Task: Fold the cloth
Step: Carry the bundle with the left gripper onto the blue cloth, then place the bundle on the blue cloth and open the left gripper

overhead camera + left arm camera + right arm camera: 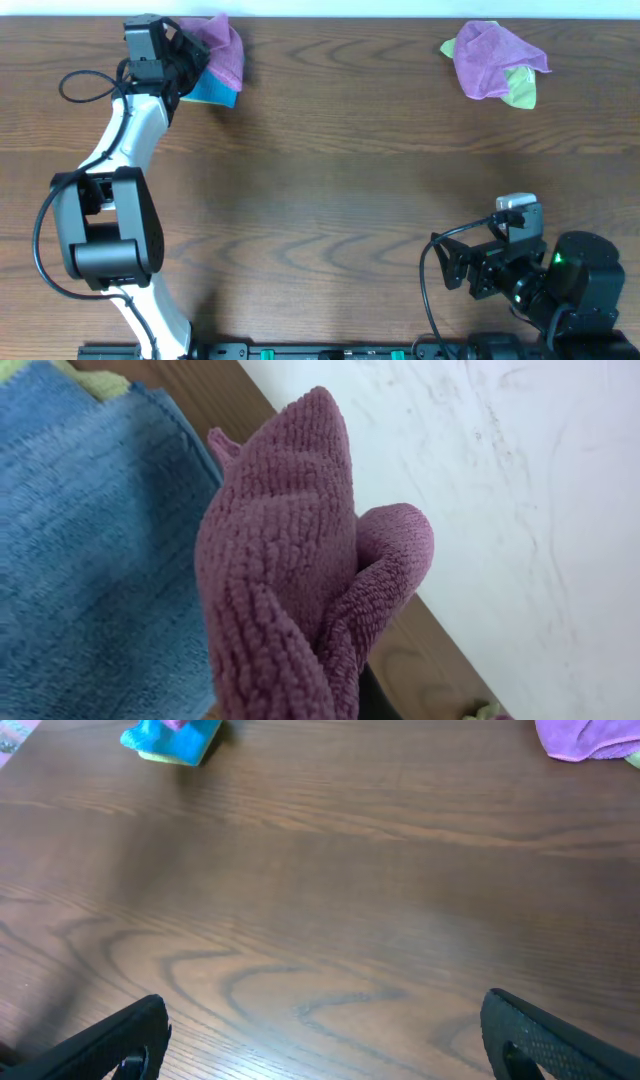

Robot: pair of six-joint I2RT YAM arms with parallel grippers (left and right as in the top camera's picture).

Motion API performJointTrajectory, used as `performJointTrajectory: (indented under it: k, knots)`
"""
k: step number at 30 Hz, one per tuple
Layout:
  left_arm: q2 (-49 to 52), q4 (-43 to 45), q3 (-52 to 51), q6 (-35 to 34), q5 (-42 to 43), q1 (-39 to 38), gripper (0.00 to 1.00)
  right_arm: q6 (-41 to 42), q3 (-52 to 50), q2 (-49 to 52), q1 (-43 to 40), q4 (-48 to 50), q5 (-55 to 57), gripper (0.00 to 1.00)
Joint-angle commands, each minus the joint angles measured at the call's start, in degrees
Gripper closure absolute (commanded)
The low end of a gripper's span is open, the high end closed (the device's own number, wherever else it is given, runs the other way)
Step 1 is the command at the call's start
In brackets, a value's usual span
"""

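The purple cloth [222, 45] is bunched up at the far left of the table, partly over the folded turquoise-blue cloth [212, 95]. My left gripper [190, 55] is shut on the purple cloth. In the left wrist view the purple cloth [290, 580] stands up in a crumpled peak that hides the fingers, with the blue cloth [90, 560] beneath to the left. No white tag shows. My right gripper [470, 265] is at the near right, raised well above bare wood, and is open and empty [325, 1050].
Another purple cloth bunched with a lime-green one [495, 62] lies at the far right; it also shows in the right wrist view [585, 738]. The table's far edge [440, 630] runs just behind the held cloth, with a white surface beyond.
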Motion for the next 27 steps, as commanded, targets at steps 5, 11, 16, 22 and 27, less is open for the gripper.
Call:
performJointTrajectory:
  k: [5, 11, 16, 22, 27]
  knots:
    - [2.54, 0.0, 1.73, 3.39, -4.15, 0.5, 0.94, 0.72, -0.42, -0.31, -0.35, -0.02, -0.09, 0.01]
    - [5.22, 1.03, 1.73, 4.22, -6.6, 0.55, 0.94, 0.72, -0.42, -0.31, -0.35, -0.02, -0.09, 0.01]
    - [7.32, 1.86, 1.73, 4.22, -6.91, 1.05, 0.94, 0.72, -0.42, -0.31, -0.35, -0.02, -0.09, 0.01]
    - [7.54, 1.77, 1.73, 4.22, -9.22, 1.75, 0.94, 0.72, -0.42, -0.31, -0.35, -0.02, -0.09, 0.01]
    - [7.54, 0.37, 1.73, 4.24, -12.22, 2.01, 0.85, 0.72, -0.42, -0.31, -0.35, -0.02, -0.09, 0.01]
